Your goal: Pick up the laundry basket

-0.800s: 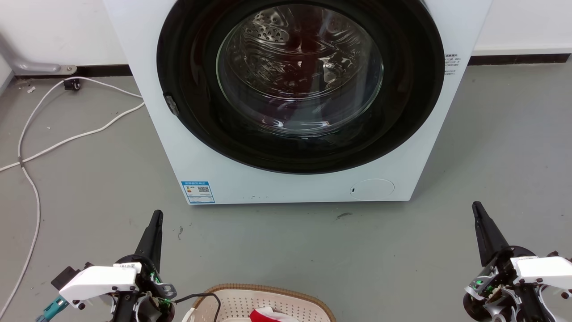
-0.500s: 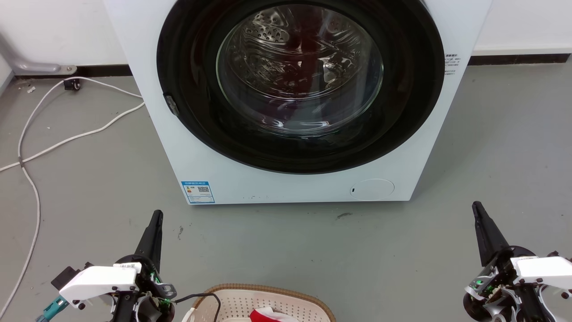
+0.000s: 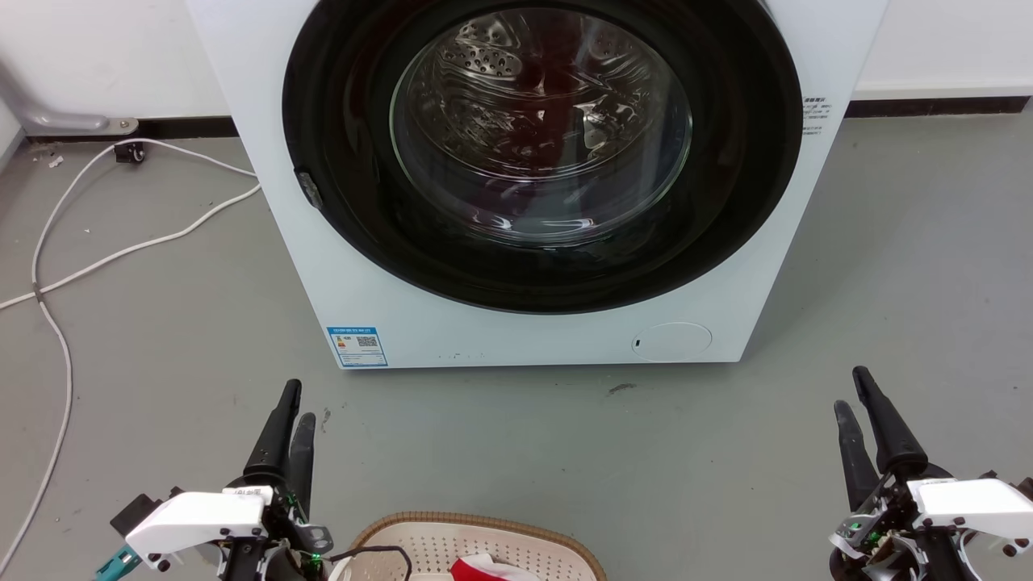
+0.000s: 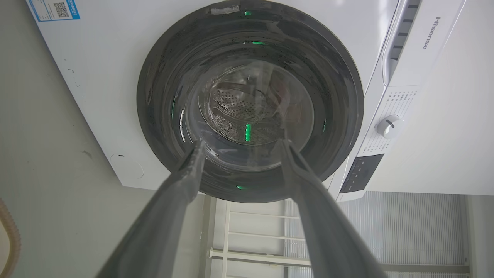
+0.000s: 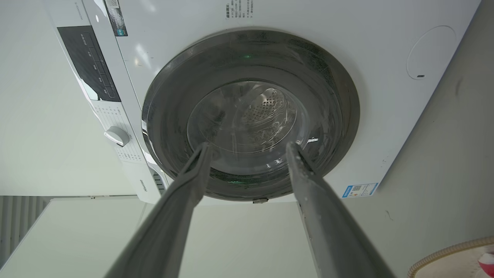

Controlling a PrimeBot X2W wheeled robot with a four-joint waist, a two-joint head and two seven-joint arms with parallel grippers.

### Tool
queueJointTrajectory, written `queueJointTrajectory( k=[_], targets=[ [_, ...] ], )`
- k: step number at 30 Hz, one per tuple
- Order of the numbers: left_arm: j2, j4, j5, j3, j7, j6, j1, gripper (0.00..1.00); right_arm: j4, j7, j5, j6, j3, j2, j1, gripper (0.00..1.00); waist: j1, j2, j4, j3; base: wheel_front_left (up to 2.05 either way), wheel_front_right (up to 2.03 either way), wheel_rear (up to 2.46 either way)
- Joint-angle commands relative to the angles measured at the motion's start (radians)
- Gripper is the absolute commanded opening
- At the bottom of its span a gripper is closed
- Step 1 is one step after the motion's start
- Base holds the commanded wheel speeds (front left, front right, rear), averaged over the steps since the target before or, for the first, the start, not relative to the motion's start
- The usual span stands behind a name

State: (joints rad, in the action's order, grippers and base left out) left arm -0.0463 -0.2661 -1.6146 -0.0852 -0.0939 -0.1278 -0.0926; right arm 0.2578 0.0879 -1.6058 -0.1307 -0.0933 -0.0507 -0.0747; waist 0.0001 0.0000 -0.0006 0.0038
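- Cream perforated plastic laundry basket point(image 3: 484, 521), brown woven-look rim: between both pincers.
- Left pincer point(image 3: 299, 402): just beside basket, fingers apart.
- Right pincer point(image 3: 851, 389): farther off, fingers apart.

The bottom edge of the head view cuts off the laundry basket point(image 3: 476, 518) just past its far rim, along with a red-and-white item point(image 3: 483, 569) inside it, too little of which is visible to identify. The washing machine point(image 3: 339, 274) runs off the upper edge, and the print on its blue label point(image 3: 357, 346) is too small to read.
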Motion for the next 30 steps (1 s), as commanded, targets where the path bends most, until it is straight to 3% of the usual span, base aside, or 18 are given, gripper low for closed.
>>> queueJointTrajectory(
  k=[1,10,27,28,30],
  targets=[
    [-0.003,0.022,-0.001,0.011,0.012,-0.001,-0.028,1.0,-0.026,-0.012,0.01,0.0,0.011,-0.001,-0.023,1.0,0.0,0.0,0.0,0.0,0.0,0.0,0.0],
    [-0.016,0.045,0.128,0.049,0.062,-0.002,-0.044,1.0,-0.044,-0.055,0.136,0.0,0.021,-0.002,-0.021,1.0,0.0,0.0,0.001,0.0,0.0,0.0,0.0],
    [-0.006,0.086,0.509,0.075,0.131,-0.002,-0.042,1.0,-0.087,-0.125,0.568,0.0,0.045,-0.001,-0.005,1.0,0.0,0.0,0.001,-0.003,0.0,0.0,0.0],
    [-0.005,0.084,0.574,0.08,0.142,-0.002,-0.041,1.0,-0.089,-0.136,0.645,0.0,0.051,-0.001,-0.004,1.0,0.0,0.0,0.0,-0.003,0.0,0.0,0.0],
    [-0.005,0.084,0.611,0.084,0.149,-0.002,-0.042,1.0,-0.091,-0.143,0.694,0.0,0.054,-0.001,-0.003,1.0,0.0,0.0,0.0,-0.003,0.0,0.0,0.0]
  ],
)
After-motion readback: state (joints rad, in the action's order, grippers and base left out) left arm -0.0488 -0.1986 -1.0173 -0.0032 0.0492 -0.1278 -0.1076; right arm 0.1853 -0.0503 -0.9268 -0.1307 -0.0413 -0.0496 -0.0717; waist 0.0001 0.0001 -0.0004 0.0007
